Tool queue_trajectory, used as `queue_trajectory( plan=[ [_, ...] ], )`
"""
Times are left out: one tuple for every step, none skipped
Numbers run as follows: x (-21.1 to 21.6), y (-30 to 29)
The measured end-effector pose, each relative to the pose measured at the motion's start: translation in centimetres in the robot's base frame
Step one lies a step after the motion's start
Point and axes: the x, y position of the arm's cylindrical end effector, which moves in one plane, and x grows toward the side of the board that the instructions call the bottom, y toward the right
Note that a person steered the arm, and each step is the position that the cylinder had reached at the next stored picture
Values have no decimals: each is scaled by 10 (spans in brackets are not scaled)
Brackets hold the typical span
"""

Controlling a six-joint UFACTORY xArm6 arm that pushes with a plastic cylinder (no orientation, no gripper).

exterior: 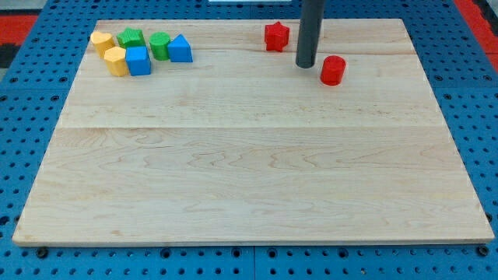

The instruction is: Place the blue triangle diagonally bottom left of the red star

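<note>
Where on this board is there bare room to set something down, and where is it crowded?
Bare: the board below the top row, and the strip between blue triangle and red star. Crowded: the view's top left cluster, with blue cube and yellow and green blocks. My tip sits between red star and red cylinder.

The board (249,155) was pale wood with faint grain, on a blue perforated base (23,117). The star (276,36) and cylinder (333,70) were red, the triangle (180,49) and cube (138,61) blue. Two blocks (131,37) were green, two (102,41) yellow. The rod (310,31) was dark grey.
</note>
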Motion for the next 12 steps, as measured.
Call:
queue_trajectory(
  plan=[
    [6, -53],
    [-12, -84],
    [-29, -143],
    [-39, -196],
    [-86, -193],
    [-82, -228],
    [-63, -194],
    [-59, -181],
    [-83, -233],
    [-56, -253],
    [-51, -204],
    [-65, -219]
  ],
)
